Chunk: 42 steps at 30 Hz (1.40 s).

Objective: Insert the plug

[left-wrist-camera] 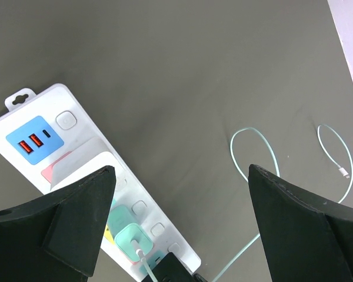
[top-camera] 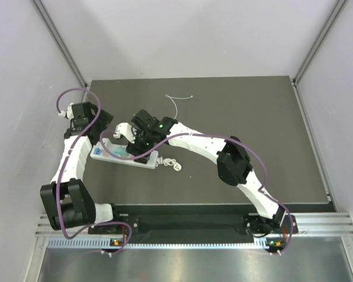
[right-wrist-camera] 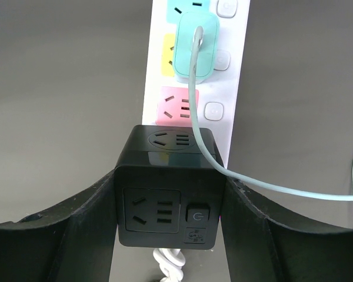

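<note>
Top view: white power strip (top-camera: 116,154) lies on the dark table (top-camera: 253,117), at 9 o'clock from table centre. The left gripper (top-camera: 99,127) hangs over the strip's 10 o'clock end and the right gripper (top-camera: 136,141) over its 3 o'clock end. A coiled white cord (top-camera: 170,165) sits at the strip's 3 o'clock end, and a pale wire (top-camera: 175,104) lies toward 12.

Left wrist: the left gripper (left-wrist-camera: 180,173) is spread wide and holds nothing. The strip (left-wrist-camera: 85,111) is below at 8 o'clock, with a mint charger (left-wrist-camera: 131,239) plugged in.

Right wrist: the right gripper (right-wrist-camera: 170,179) is clamped on the black cube plug adapter (right-wrist-camera: 165,217), which is over the strip (right-wrist-camera: 241,64) at 6 o'clock of the pink socket (right-wrist-camera: 175,107). Can't tell if it is seated.
</note>
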### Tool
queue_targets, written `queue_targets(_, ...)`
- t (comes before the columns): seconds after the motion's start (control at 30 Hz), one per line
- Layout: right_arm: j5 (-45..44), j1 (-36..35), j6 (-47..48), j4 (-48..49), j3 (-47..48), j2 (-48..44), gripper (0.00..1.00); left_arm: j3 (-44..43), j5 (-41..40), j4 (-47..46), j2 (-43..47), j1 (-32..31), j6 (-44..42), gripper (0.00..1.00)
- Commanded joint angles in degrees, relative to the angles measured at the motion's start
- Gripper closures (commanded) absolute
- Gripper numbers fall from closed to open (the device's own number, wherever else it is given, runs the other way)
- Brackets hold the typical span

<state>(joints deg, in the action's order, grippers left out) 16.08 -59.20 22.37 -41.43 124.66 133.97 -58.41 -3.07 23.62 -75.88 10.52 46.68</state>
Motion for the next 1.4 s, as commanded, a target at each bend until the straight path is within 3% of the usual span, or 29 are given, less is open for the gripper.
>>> queue_targets(0.0,-0.95,-0.13,-0.48,-0.23,2.61,0.68,1.00,0.58,-0.97,-1.64,2.22,0.37,0.87,0.02)
queue_targets(0.63,-2.19,0.66,-1.63,-6.21,6.46,1.03,1.00,1.46,-1.50,-2.43,2.67,0.46,2.10,0.02)
queue_targets(1.37,0.36,0.75,-3.56,-1.55,5.33,3.14,1.00,0.93,-1.94,-1.91,1.96,0.46,1.49,0.02)
